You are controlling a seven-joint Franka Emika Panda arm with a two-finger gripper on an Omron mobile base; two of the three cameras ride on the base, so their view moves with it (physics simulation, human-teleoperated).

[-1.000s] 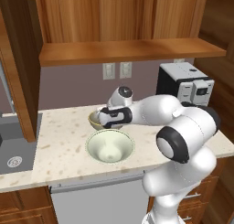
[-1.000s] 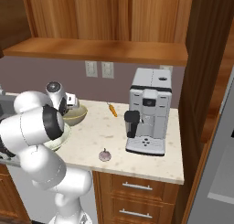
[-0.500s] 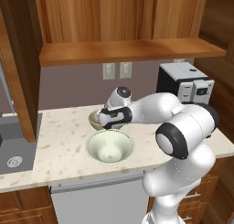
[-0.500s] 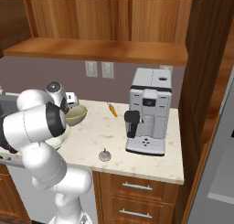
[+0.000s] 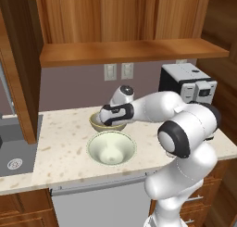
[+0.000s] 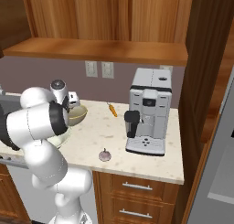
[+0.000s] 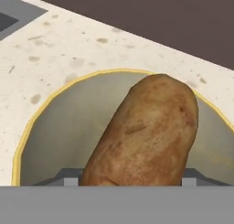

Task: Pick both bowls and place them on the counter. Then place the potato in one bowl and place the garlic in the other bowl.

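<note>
Two bowls sit on the counter [image 5: 60,147]: the tan-olive bowl [image 5: 107,124] toward the wall, the pale cream bowl [image 5: 111,148] just in front of it. My gripper [image 5: 104,116] hangs over the tan-olive one, jaws spread wide around the potato [image 7: 146,134] and pinching it (its long brown body fills the space between my fingertips [image 7: 67,177]), right above that bowl's hollow. Well apart, the garlic [image 6: 104,155] lies near the coffee machine [image 6: 147,109], with the carrot [image 6: 112,109] by the wall.
</note>
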